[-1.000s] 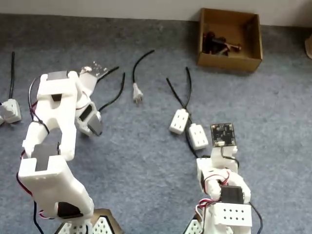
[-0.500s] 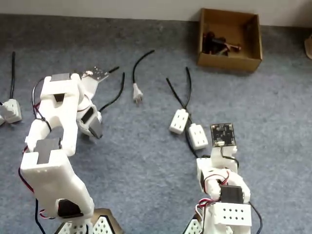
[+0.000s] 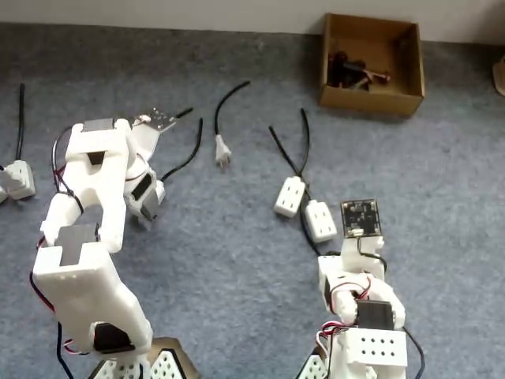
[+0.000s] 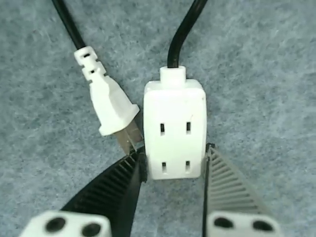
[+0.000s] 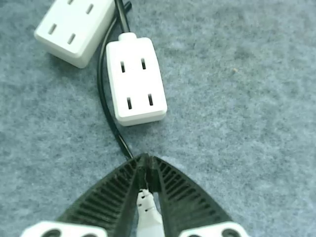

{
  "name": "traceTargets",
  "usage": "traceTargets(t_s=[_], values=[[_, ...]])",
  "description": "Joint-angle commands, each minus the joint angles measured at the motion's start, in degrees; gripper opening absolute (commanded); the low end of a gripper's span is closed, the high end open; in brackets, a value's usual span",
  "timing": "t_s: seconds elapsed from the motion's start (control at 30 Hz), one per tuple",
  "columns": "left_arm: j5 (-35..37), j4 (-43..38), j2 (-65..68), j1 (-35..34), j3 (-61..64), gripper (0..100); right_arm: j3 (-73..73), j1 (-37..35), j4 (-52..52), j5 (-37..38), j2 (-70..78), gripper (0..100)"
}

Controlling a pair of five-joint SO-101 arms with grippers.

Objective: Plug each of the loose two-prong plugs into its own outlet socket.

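An outlet socket (image 4: 174,133), white with a black cord leaving its far end, lies flat on the grey carpeted counter (image 3: 237,260), under the left arm (image 3: 95,205) on the left side of the high view. The left claw (image 4: 174,154) is clenched on it, one ribbed finger pressed to each side of its near end. A loose plug (image 4: 111,106) lies just beside this socket, tilted, with its two prongs pointing at the claw and touching one finger.

On the right side, the right claw (image 5: 146,165) is clamped shut on a ribbed white plug neck (image 5: 147,210) that sits between its fingers. Just beyond its tips lies a near outlet (image 5: 136,81), face up, and past that a far outlet (image 5: 74,24), the two almost touching at a corner. A black cord (image 5: 106,108) runs alongside the near outlet to the claw tips.

Between the arms, a lone plug (image 3: 222,151) rests on the counter with its cord curving away, well apart from every socket. An edge outlet (image 3: 17,178) sits at the far left, and a cardboard box (image 3: 371,91) holding dark parts stands at the back right
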Motion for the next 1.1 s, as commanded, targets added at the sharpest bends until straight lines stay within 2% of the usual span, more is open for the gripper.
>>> traceTargets(t_s=[0.0,0.1,0.27,0.43,0.6,0.83,1.07], values=[[0.4,0.2,-0.6,0.1,-2.2,12,-0.3,-0.5,-0.9,0.8,-0.5,0.9],[0.4,0.6,-0.9,0.1,-2.2,12,-0.3,-0.5,-0.9,0.8,-0.5,0.9],[0.4,7.4,-1.2,2.1,-4.3,12,-0.3,-0.5,-0.9,0.8,-0.5,0.9],[0.4,12.8,-1.2,6.9,-8.9,3,-0.3,-0.5,-0.9,0.8,-0.5,0.9],[0.5,15.0,-1.2,10.5,-12.0,3,-0.3,-0.5,-0.9,0.8,-0.5,0.9],[5.2,19.1,-1.2,10.9,-20.5,3,-0.3,-0.5,-0.9,0.8,-0.5,0.9],[5.4,20.1,-1.2,12.9,-25.3,3,-0.3,-0.5,-0.9,0.8,-0.5,0.9]])
